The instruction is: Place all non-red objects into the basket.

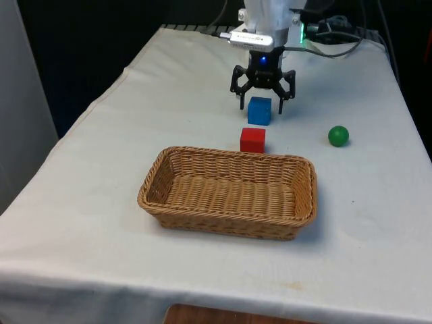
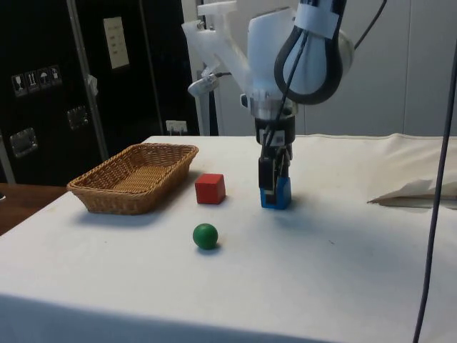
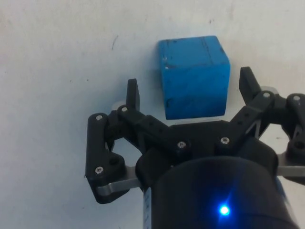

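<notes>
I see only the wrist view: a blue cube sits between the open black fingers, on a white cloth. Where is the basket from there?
Observer: The rectangular woven wicker basket stands on the camera side of the blue cube in the front view, with a small red cube between the two.
Operator: Is any other non-red thing out on the table?
Observer: Yes, a small green ball lies on the white cloth, to the front view's right of the red cube and apart from it.
Operator: How low is the gripper?
Observer: In the side view the black gripper has its fingertips below the blue cube's top edge, not yet down at the cloth.
</notes>
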`<act>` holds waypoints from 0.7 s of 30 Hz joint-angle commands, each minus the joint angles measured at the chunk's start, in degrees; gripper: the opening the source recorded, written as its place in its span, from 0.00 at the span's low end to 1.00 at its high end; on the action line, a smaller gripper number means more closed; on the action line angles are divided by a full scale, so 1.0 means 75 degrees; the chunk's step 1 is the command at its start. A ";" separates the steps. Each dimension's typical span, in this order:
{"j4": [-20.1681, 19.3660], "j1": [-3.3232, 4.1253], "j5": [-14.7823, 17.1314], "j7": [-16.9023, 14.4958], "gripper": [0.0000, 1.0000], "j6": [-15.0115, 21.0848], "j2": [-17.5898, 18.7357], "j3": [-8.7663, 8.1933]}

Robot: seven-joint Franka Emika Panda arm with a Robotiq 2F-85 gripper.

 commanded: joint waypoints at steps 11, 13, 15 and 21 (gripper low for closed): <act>0.0000 -0.0008 0.0023 -0.0015 1.00 0.0008 -0.0015 0.0023; 0.0000 -0.0008 0.0015 -0.0008 1.00 0.0008 -0.0008 0.0015; 0.0000 -0.0008 0.0008 -0.0008 1.00 0.0008 -0.0008 0.0008; 0.0000 -0.0008 0.0000 -0.0015 0.90 0.0000 -0.0008 -0.0008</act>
